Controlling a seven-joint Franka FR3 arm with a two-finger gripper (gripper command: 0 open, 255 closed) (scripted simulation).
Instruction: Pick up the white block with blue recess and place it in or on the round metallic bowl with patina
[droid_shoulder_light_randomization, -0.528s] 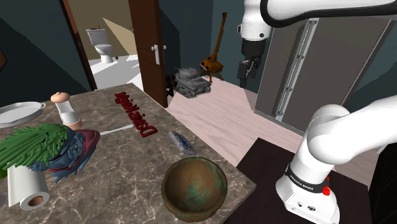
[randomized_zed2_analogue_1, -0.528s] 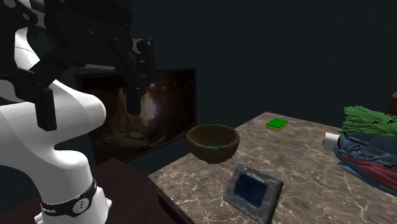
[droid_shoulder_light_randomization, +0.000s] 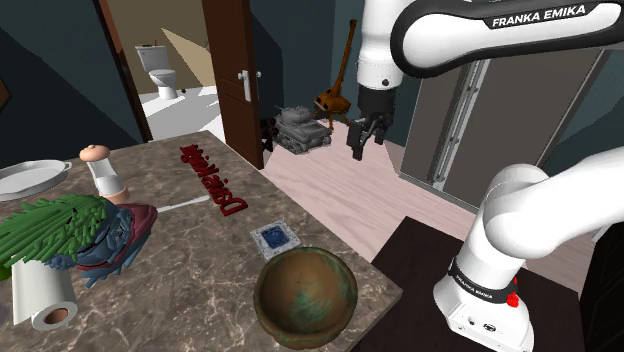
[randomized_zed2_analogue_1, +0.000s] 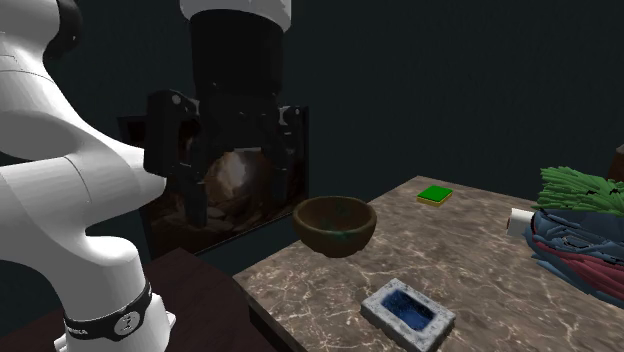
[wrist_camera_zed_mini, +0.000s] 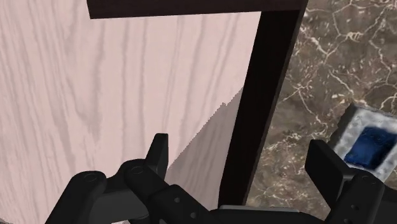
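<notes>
The white block with a blue recess (droid_shoulder_light_randomization: 273, 238) lies flat near the marble table's edge, recess up, and is also seen from the side (randomized_zed2_analogue_1: 408, 315) and past one finger (wrist_camera_zed_mini: 370, 144). The round bowl with green patina (droid_shoulder_light_randomization: 306, 295) sits close by on the table corner (randomized_zed2_analogue_1: 335, 224). My black gripper (droid_shoulder_light_randomization: 362, 140) hangs open and empty over the pale wood floor, beyond the table's edge and well above the block. Its fingers stand wide apart (randomized_zed2_analogue_1: 236, 205), pointing down at the floor and the table's dark edge (wrist_camera_zed_mini: 242, 162).
On the table lie red lettering (droid_shoulder_light_randomization: 212, 180), a green and blue heap (droid_shoulder_light_randomization: 90, 235), a paper roll (droid_shoulder_light_randomization: 45, 295), a white grinder (droid_shoulder_light_randomization: 103, 172), a white dish (droid_shoulder_light_randomization: 30, 177) and a small green block (randomized_zed2_analogue_1: 435, 194). A toy tank (droid_shoulder_light_randomization: 302, 128) stands on the floor by the brown door (droid_shoulder_light_randomization: 235, 70).
The block, standing on its edge before, now lies flat with the recess up. The gripper has come lower and toward the shoulder view's left, nearer the table.
</notes>
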